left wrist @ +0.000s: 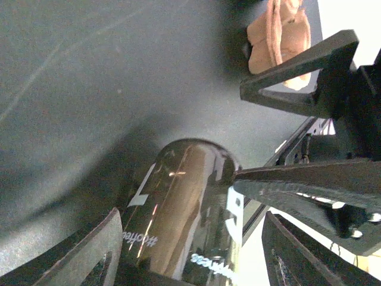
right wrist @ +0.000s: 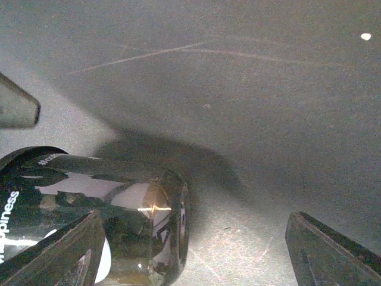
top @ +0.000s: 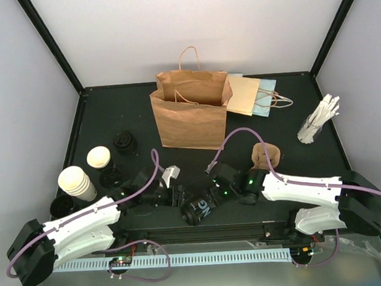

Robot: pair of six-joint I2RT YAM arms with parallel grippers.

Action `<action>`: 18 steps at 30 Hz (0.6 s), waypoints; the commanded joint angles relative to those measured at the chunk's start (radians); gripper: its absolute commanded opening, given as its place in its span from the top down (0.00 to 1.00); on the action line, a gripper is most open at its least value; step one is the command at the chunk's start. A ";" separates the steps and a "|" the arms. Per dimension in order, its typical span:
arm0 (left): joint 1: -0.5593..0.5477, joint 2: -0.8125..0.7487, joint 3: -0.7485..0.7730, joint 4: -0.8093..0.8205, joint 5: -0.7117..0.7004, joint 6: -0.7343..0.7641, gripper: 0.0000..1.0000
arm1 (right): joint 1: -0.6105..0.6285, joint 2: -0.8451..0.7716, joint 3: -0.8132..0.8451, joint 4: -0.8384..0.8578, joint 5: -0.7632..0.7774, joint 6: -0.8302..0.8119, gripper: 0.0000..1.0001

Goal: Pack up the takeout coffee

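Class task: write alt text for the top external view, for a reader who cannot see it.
Two white arms reach across a black table; the left tool and right tool meet at a dark cup lying on its side. Behind stands an open brown paper bag; an upright cup and a cup stack sit left.

The top view is evenly bright and sharp. The wrist views are dim and soft; glare streaks the glossy black cup (left wrist: 184, 208), with a blurred shadow just beyond it on the surface (right wrist: 268, 77).
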 commanded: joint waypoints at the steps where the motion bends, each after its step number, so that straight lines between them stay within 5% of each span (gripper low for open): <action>1: 0.022 -0.009 0.113 -0.100 -0.028 0.094 0.33 | -0.015 -0.051 0.011 -0.024 -0.003 -0.094 0.14; 9: 0.033 -0.138 0.192 -0.425 -0.121 0.142 0.28 | 0.033 -0.147 0.078 -0.069 -0.054 -0.356 0.14; 12: 0.057 -0.201 0.177 -0.469 -0.138 0.112 0.28 | 0.066 -0.162 0.122 -0.066 0.018 -0.427 0.09; 18: 0.084 -0.307 0.147 -0.498 -0.136 0.084 0.27 | 0.066 -0.266 0.104 0.029 -0.130 -0.720 0.00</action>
